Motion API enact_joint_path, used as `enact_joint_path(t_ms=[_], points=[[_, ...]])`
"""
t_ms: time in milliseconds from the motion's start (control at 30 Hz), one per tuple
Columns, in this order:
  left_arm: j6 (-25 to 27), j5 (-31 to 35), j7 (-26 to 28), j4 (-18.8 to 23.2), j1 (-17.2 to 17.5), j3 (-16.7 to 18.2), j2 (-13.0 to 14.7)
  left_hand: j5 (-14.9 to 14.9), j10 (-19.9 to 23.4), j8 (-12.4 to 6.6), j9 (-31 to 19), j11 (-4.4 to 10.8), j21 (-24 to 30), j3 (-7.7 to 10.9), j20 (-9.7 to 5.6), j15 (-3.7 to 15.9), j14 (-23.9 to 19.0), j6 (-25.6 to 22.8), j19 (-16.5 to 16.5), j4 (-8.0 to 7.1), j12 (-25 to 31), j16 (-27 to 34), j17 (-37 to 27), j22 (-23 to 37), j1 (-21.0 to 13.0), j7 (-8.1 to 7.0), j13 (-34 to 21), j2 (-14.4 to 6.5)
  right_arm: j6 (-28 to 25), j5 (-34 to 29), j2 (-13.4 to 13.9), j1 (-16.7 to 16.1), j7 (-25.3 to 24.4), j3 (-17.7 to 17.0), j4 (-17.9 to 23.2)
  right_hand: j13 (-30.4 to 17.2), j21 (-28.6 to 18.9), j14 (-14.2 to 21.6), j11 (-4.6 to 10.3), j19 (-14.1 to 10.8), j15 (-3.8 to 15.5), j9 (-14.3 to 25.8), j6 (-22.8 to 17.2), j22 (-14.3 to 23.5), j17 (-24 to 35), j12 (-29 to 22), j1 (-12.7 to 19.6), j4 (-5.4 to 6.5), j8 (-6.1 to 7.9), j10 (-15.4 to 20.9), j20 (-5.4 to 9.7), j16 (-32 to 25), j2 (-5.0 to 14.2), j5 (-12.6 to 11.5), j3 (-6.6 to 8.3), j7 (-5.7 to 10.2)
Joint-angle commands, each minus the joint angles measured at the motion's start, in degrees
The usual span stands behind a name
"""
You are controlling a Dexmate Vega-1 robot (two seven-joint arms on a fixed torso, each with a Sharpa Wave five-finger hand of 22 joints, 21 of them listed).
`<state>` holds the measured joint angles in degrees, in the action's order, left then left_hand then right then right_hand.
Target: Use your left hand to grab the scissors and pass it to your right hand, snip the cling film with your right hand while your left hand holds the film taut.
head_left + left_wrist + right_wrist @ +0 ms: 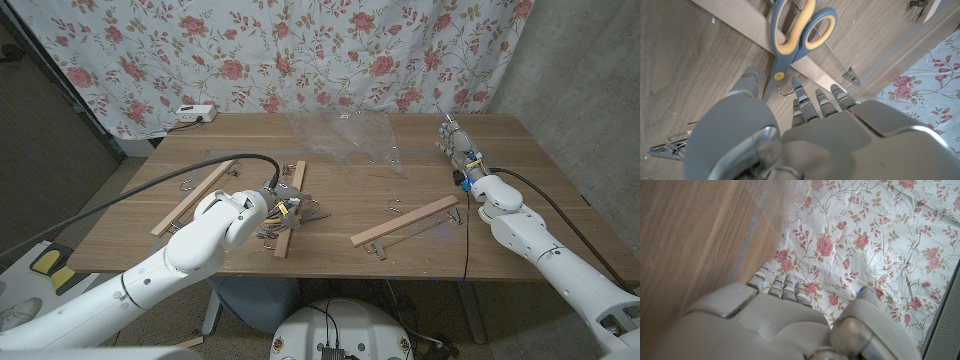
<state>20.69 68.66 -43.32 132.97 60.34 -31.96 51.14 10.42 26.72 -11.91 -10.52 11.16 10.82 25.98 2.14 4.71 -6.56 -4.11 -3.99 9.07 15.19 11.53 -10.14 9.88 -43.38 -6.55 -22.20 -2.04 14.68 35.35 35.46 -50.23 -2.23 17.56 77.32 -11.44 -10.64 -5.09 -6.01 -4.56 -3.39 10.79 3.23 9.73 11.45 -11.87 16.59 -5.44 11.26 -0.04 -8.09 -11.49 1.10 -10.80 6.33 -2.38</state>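
Wooden and broad, the brown table (420, 270) carries everything you need, and across its far middle the clear, crinkled cling film (345, 138) stands stretched, faint against the flowered curtain (300, 50). Three pale wooden slats lie on the near half; the middle slat (292, 208) is the one that matters, because the grey-handled scissors with yellow-lined loops (795, 35) rest across it. Your left hand (272, 205) is right over that spot, and its wrist view gives you the relation to work from: the scissors lie straight ahead of the fingertips (801, 95), long axis roughly in line with the fingers, handle loops at the far end, blades pointing back under the hand. The yellow pivot sits just beyond the thumb. The fingers are spread, holding nothing, though whether they already touch the blades I cannot tell. Your right hand (456, 145) waits well apart at the table's right side, near the film's edge, fingers level toward the curtain and loosely together, holding nothing. The left is plainly the nearer; I judge you should close along the blades.
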Motion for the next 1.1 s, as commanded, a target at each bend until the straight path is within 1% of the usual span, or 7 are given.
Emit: enact_joint_path(t_ms=[33, 333, 567, 900, 933, 967, 1100], points=[[0.0, 0.6, 0.4, -0.5, -0.1, -1.0, -0.3, 0.1, 0.5, 0.05, -0.2, -0.04, 0.0, -0.1, -0.38, 0.2, -0.1, -0.3, 0.1, -0.09, -0.2, -0.2, 0.0, 0.0, -0.1, 0.0, -0.3, 0.3, 0.1, -0.1, -0.4, 0.2, 0.0, 0.3, -0.3, -0.1, -0.2, -0.5, 0.23, 0.2, 0.07, 0.1, 0.7, 0.1, 0.2, 0.0, 0.0, -0.39, -0.15, -0.2, -0.41, -0.2, 0.6, 0.2, 0.16, 0.18], [0.1, 2.6, 0.6, -1.0, 0.1, -1.8, -0.8, 0.3, 0.6, 0.18, -0.3, 0.23, 0.1, 0.11, -0.33, 0.52, -0.3, -0.1, -0.1, 0.09, -0.2, -0.1, 0.0, 0.0, -0.8, -0.12, -0.4, -0.2, 0.1, -0.6, 0.0, 0.0, -0.3, 0.4, 0.3, -0.1, -0.2, -0.4, 0.25, 0.2, 0.15, 0.1, 0.8, 0.1, 0.2, 0.0, -0.1, -0.29, -0.18, -0.1, -0.28, -0.3, 0.77, 0.2, 0.16, -0.18], [-0.1, 2.8, 0.7, -1.1, 0.3, -1.8, -1.0, 0.4, 0.8, 0.17, -0.3, 0.04, 0.1, 0.22, -0.29, 0.4, -0.3, -0.1, -0.2, 0.18, -0.2, -0.2, 0.0, 0.0, -1.2, -0.39, -0.5, -0.6, 0.2, -1.0, 0.0, -0.2, -0.4, 0.5, 0.6, -0.1, -0.2, -0.5, 0.23, 0.2, 0.13, 0.1, 0.8, 0.1, 0.3, 0.0, -0.3, -0.23, -0.14, -0.1, -0.29, -0.3, 0.86, 0.2, 0.15, -0.26], [0.0, 2.7, 0.9, -1.5, 0.4, -1.8, -1.4, 0.5, 1.0, 0.23, -0.3, -0.11, 0.1, 0.06, -0.16, 0.3, -0.4, -0.1, -0.1, -0.06, -0.2, -0.1, 0.0, 0.0, -1.2, -0.01, -0.6, -0.9, 0.3, -1.1, -0.1, -0.4, -0.8, 0.4, 0.8, -0.1, -0.2, -0.5, 0.04, 0.2, 0.11, 0.1, 0.2, 0.1, 0.3, 0.0, -0.4, -0.25, 0.09, -0.1, -0.29, -0.3, 0.82, 0.2, 0.09, -0.33], [-0.1, 2.7, 0.8, -1.5, 0.4, -1.8, -1.4, 0.5, 1.1, 0.15, -0.3, -0.09, 0.1, 0.05, -0.19, 0.32, -0.4, -0.3, -0.1, -0.12, -0.2, -0.1, 0.0, 0.0, -1.2, 0.14, -0.7, -1.0, 0.6, -1.2, -0.5, -0.5, -1.6, 0.4, 0.8, -0.1, -0.2, -0.5, 0.07, 0.2, 0.11, 0.1, 2.3, 0.1, 0.3, 0.1, -0.4, -0.31, -0.68, -0.2, -0.22, -0.3, 0.94, 0.2, 0.13, -0.65], [0.0, 2.7, 0.8, -1.6, 0.4, -1.8, -1.4, 0.5, 1.1, 0.12, -0.3, -0.07, 0.1, 0.05, -0.24, 0.42, -0.5, -0.4, -0.2, -0.14, -0.2, -0.1, 0.0, 0.0, -1.1, 0.18, -0.7, -1.1, 0.8, -1.3, -0.6, -0.6, -1.9, 0.3, 0.8, -0.1, -0.3, -0.5, 0.13, 0.1, 0.08, 0.1, 3.7, 0.1, 0.2, 0.1, -0.3, -0.37, -1.07, -0.3, -0.26, -0.3, 0.96, 0.2, 0.14, -0.7], [-0.1, 1.9, 0.8, -1.8, 0.4, -1.7, -1.5, 0.6, 1.2, 0.07, -0.3, -0.04, 0.1, 0.0, -0.33, 0.47, -0.6, -0.6, -0.2, -0.23, -0.2, -0.1, 0.0, 0.0, -1.1, 0.13, -0.7, -1.3, 0.7, -1.3, -0.4, -0.6, -1.5, 0.4, 0.8, -0.1, -0.3, -0.4, 0.02, 0.0, 0.1, 0.1, 3.5, 0.1, 0.2, 0.1, -0.3, -0.44, -0.84, -0.4, -0.09, -0.3, 0.96, 0.2, 0.14, -0.71]])
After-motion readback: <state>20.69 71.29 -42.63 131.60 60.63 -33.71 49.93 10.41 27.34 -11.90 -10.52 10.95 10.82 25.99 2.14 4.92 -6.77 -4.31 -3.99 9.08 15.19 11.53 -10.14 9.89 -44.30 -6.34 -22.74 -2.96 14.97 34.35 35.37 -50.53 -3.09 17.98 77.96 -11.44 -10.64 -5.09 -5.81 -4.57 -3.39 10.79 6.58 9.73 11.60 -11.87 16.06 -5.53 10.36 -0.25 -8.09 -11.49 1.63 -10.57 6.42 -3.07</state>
